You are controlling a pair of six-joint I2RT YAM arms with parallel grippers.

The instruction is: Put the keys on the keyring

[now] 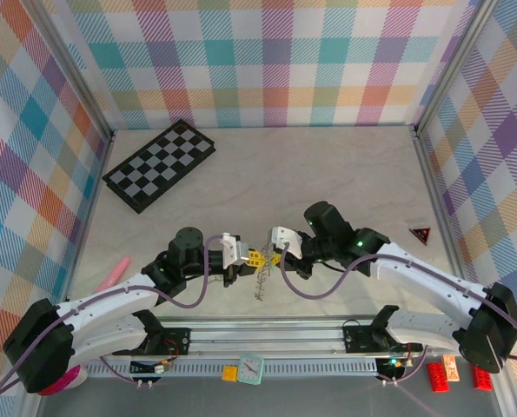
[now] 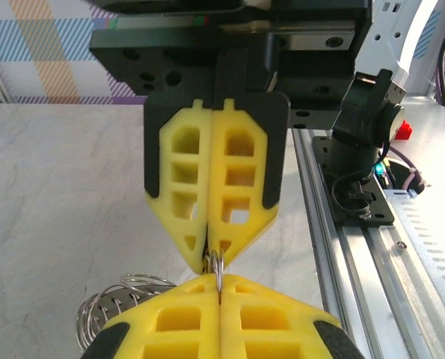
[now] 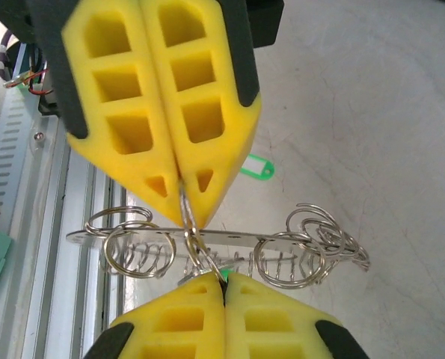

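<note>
The keyring (image 3: 229,238), a metal strip strung with wire loops, is between the two arms near the table's (image 3: 372,112) front edge. The left gripper (image 2: 219,283) and the right gripper (image 3: 223,275) meet tip to tip, both pinched tight on one thin loop of it. The right wrist view picks out a mint-green key tag (image 3: 256,166) lying just beyond. From above, a chessboard (image 1: 160,165) lies far back on the left.
</note>
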